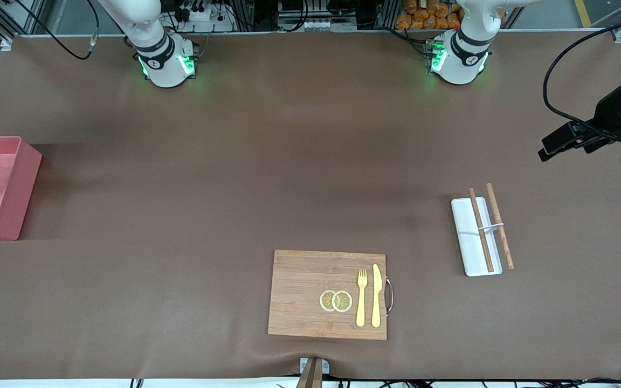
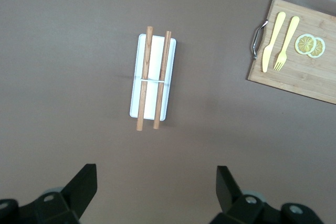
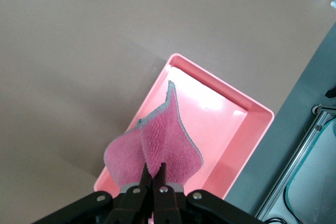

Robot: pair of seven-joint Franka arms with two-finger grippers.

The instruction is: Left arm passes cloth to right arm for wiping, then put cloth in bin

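Note:
My right gripper (image 3: 154,169) is shut on the cloth (image 3: 157,142), a magenta-pink towel with a grey edge that hangs folded from the fingertips. It is held in the air over the pink bin (image 3: 231,129), whose floor is bare. The bin (image 1: 16,186) stands at the right arm's end of the table, and the right gripper is almost out of the front view there. My left gripper (image 2: 155,182) is open and empty, up in the air over bare table at the left arm's end; it also shows in the front view (image 1: 564,148).
A white tray (image 1: 464,242) with two wooden chopsticks (image 1: 480,229) lies toward the left arm's end. A wooden cutting board (image 1: 299,293) with a handle carries two lemon slices (image 1: 336,300), a yellow fork (image 1: 361,296) and a yellow knife (image 1: 376,293).

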